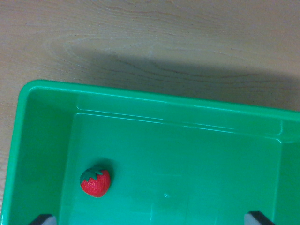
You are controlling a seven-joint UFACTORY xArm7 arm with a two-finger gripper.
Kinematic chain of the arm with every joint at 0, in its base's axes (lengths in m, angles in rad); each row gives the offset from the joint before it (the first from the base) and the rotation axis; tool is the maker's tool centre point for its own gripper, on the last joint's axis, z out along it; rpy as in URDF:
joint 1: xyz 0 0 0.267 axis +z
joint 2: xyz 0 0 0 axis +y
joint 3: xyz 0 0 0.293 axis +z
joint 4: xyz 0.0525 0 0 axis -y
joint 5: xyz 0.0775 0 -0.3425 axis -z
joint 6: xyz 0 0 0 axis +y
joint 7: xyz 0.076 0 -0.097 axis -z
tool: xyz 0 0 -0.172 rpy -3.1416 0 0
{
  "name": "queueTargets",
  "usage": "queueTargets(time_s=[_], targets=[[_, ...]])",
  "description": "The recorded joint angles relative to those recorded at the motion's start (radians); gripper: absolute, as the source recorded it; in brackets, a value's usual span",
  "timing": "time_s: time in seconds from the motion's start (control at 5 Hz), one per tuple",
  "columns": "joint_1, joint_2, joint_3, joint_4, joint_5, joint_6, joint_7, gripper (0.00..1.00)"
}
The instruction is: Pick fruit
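Note:
A red strawberry point(95, 182) with a green leafy cap lies on the floor of a green plastic bin point(42, 140), toward the wrist view's left. Two dark fingertips point(44, 219) of my gripper point(152, 219) peek in at the bottom edge, one at the left and one at the right. They stand far apart, so the gripper is open with nothing between them. The strawberry sits just above and to the right of the left fingertip, apart from it.
The bin's far wall point(178, 105) and left wall border the strawberry's area. Beyond the bin lies a light wooden tabletop point(150, 37) with a broad shadow on it.

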Motion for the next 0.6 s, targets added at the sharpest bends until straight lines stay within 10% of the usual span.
queueTargets(time_s=[0.6], targets=[[0.0061, 0.023, 0.01, -0.052, -0.0003, -0.073, -0.017, 0.0]])
